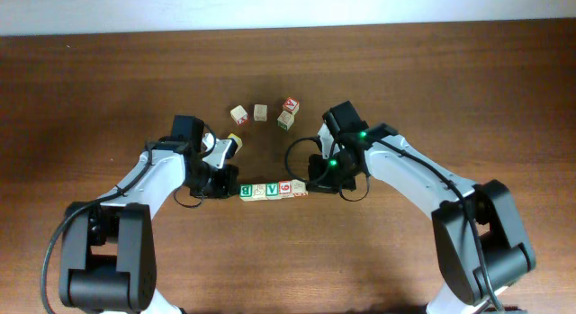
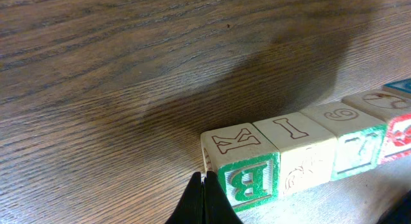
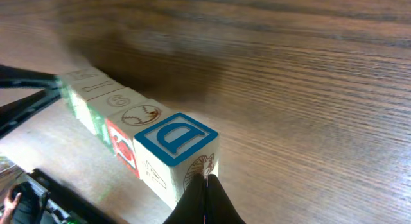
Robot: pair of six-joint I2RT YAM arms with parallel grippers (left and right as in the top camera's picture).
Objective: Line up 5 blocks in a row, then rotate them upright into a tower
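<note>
The left pincer (image 2: 204,197) is clenched with nothing between its fingers; its joined tip rests against the outer end of the green "B" block (image 2: 247,180). The right pincer (image 3: 205,198) is likewise clenched and empty, its tip touching the end face of the blue "D" block (image 3: 176,139). Between the two runs the row of blocks (image 1: 272,189), five cubes set face to face near the middle of the worktop (image 1: 405,62), pinned at both ends.

Further out, a yellow-faced cube (image 1: 236,141) lies beside the left arm, and four loose cubes (image 1: 260,112) sit in a small cluster beyond the row, well apart from it.

These cubes look like light, stiff wood with smooth printed faces, so they will likely slide easily on the grain rather than tip. A single one is best taken across two opposite flat sides, low down. Turned as a row, the hold is at the two end faces, pressed squarely along the line, since an off-centre push could make the middle cubes buckle out of line.
</note>
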